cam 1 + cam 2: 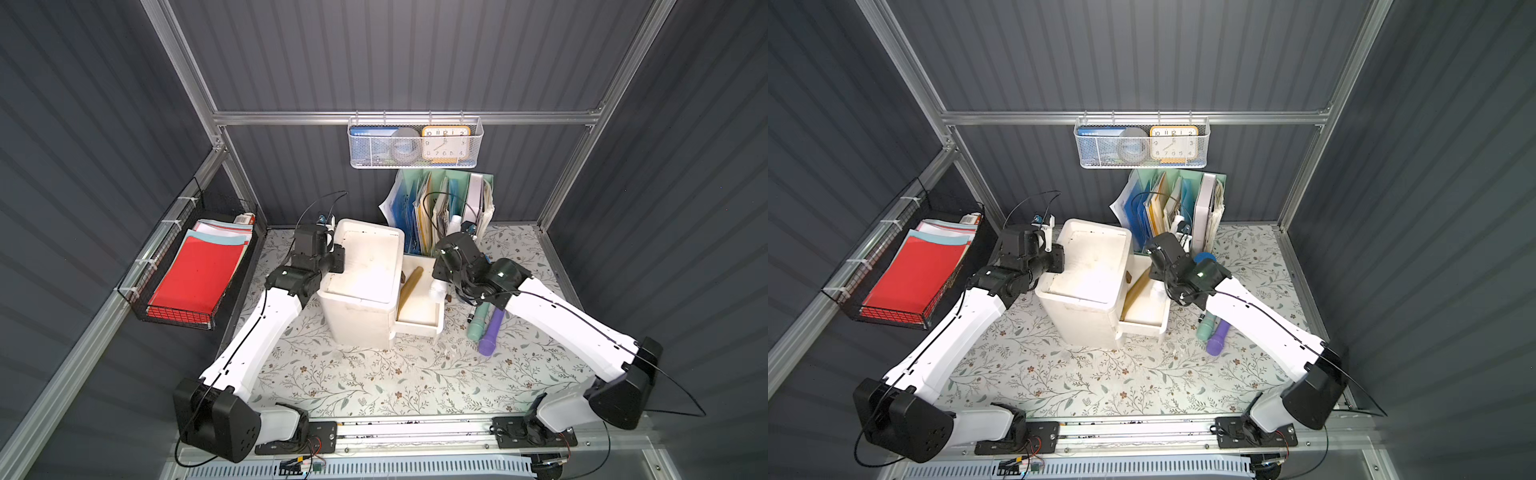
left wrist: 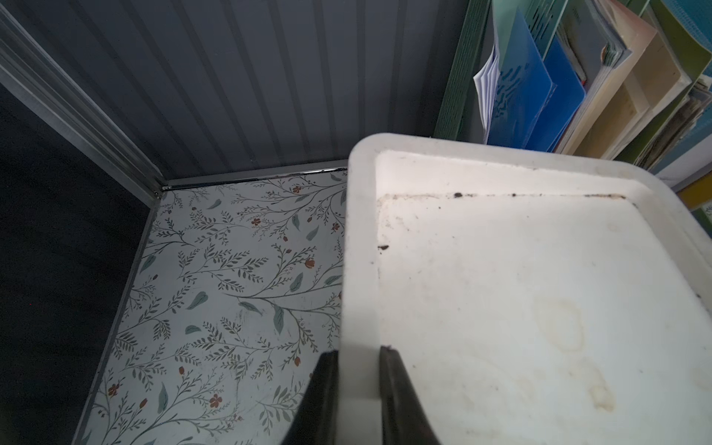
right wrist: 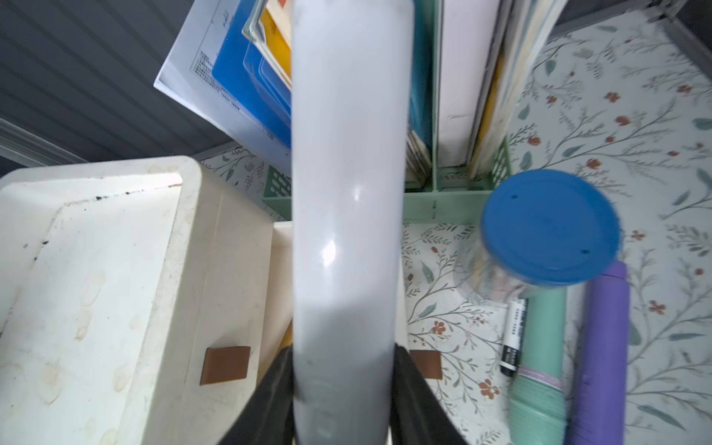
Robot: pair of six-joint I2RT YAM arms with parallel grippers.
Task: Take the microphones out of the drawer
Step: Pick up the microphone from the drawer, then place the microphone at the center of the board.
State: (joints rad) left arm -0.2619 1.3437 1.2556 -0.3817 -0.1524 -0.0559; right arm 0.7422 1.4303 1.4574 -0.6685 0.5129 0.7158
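Microphone (image 3: 348, 192), apparently the pale cylinder, sits clamped in the right tool (image 3: 344, 350) above the open drawer (image 1: 415, 330) of the white cabinet (image 2: 358, 231), whose rim the left tool (image 2: 358, 350) pinches. Its smooth body may slip, or clip the blue-lidded jar (image 3: 549, 227) beside the cabinet.

one drawer unit (image 1: 365, 266) in the left gripper (image 2: 358, 350), one microphone (image 3: 348, 192) in the right gripper (image 3: 344, 348); beside it one blue-lidded jar (image 3: 549, 227), one marker (image 3: 514, 339), two tubes: mint tube (image 3: 539, 366), purple tube (image 3: 601, 346).

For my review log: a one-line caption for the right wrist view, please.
Right gripper clamps a white microphone above the open drawer, near a blue-lidded jar.
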